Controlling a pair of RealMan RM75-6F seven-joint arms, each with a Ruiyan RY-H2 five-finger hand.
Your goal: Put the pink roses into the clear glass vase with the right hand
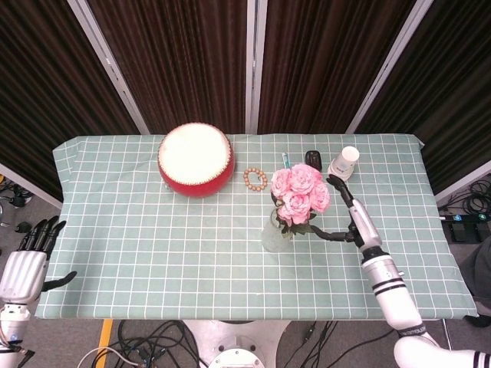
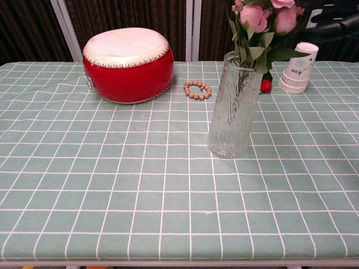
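The pink roses [image 1: 299, 190] stand with their stems in the clear glass vase [image 1: 274, 234] at mid-table, the blooms leaning to the right. In the chest view the roses [image 2: 255, 17] rise out of the ribbed vase [image 2: 233, 106]. My right hand [image 1: 351, 218] hovers just right of the bouquet with its fingers spread, holding nothing. Only its dark fingers [image 2: 336, 21] show at the chest view's top right. My left hand [image 1: 27, 264] hangs open off the table's left edge.
A red drum [image 1: 196, 159] stands at the back left of the checked green tablecloth [image 1: 153, 253]. A bead bracelet [image 1: 255, 179] lies behind the vase. A stack of paper cups [image 1: 344, 163] and a red-and-black object [image 1: 311, 159] sit back right.
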